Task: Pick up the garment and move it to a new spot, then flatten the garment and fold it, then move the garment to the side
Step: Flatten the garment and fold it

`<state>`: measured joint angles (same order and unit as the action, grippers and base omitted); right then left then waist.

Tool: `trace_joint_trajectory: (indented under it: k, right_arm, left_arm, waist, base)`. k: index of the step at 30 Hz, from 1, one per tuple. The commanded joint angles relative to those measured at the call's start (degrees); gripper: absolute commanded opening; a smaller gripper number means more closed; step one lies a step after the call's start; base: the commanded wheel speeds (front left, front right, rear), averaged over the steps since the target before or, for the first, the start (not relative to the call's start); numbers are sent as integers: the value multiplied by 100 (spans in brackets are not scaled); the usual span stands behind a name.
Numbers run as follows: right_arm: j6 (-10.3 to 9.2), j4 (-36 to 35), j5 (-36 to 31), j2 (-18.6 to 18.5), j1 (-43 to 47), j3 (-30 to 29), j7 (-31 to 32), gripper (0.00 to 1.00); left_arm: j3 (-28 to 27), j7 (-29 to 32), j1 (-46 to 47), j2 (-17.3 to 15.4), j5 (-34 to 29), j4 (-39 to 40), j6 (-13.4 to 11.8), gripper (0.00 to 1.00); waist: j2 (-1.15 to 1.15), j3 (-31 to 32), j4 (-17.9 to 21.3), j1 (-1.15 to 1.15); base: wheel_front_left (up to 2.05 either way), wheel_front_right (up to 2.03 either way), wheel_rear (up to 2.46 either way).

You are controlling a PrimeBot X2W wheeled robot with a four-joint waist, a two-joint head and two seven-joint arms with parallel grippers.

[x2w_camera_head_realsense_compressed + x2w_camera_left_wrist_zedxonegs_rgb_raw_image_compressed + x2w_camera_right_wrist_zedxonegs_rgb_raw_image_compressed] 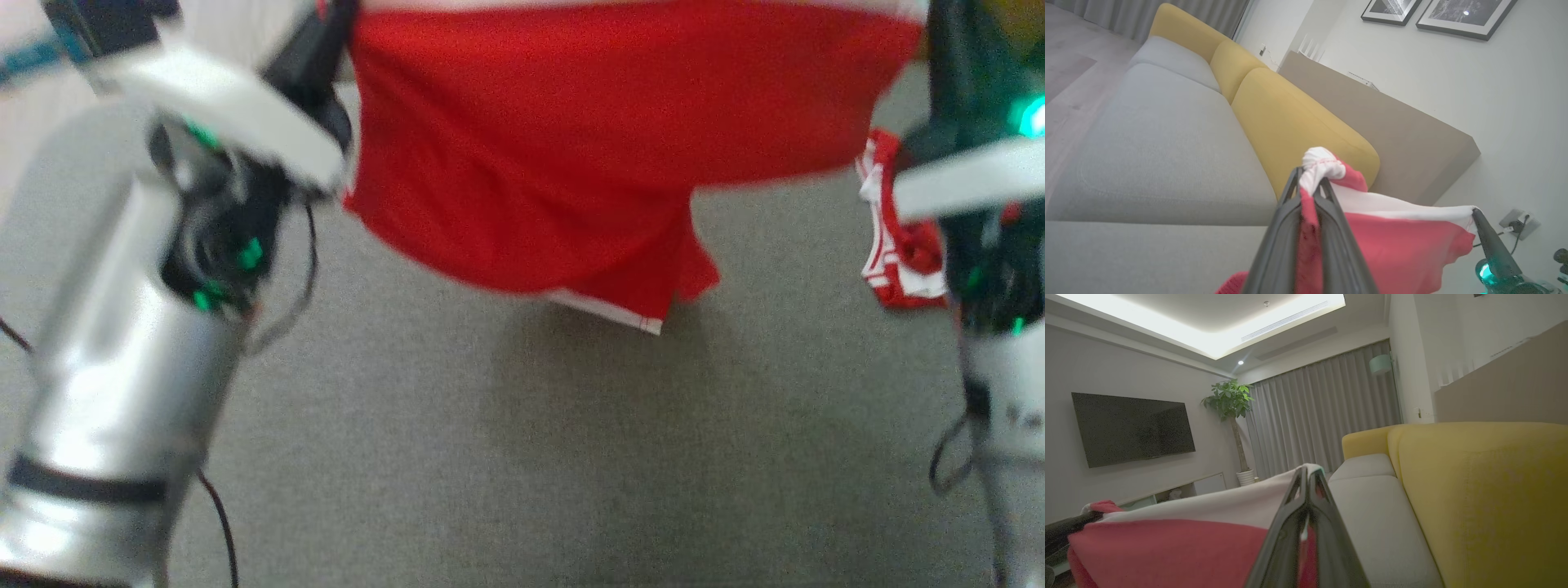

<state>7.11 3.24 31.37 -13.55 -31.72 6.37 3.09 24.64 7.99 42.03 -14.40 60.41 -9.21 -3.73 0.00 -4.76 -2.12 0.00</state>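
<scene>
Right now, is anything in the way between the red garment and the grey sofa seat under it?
Nothing visible does. The garment hangs stretched between the left gripper and right gripper, both shut on it, and the grey seat lies beneath its lower hem.

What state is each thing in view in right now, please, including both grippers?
garment: lifted, stretched between the two grippers, lower part hanging loose.
left gripper: shut on one bunched end of the garment.
right gripper: shut on the garment's other end.
television: screen dark, apparently off.
curtains: drawn shut.
ceiling light: on.
</scene>
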Motion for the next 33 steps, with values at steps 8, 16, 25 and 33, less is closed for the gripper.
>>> trace_joint_trajectory:
  k: [8,16,25,33]
  right_arm:
    - [37,1086,18,-253,-2713,962,-84,0]
    - [37,2681,-25,42,-4335,1101,-1108,0]
    - [37,3473,308,-45,-4057,1788,-1489,0]
    - [37,4040,555,-586,-2943,3020,-1415,0]
  left_arm:
    - [-525,-220,2369,-317,-455,-1061,187,0]
    - [-579,-1401,3876,-113,-971,-2410,655,0]
    - [24,-2015,3635,186,-1170,-3242,1090,0]
    - [1079,-2031,2271,177,-840,-3384,1120,0]
  waist:
    - [0,-1515,387,0]
    - [0,-2017,432,0]
    - [0,-2190,199,0]
    - [0,-1821,-61,0]
  base:
    - [0,0,0]
    - [0,0,0]
    - [0,0,0]
    - [0,0,0]
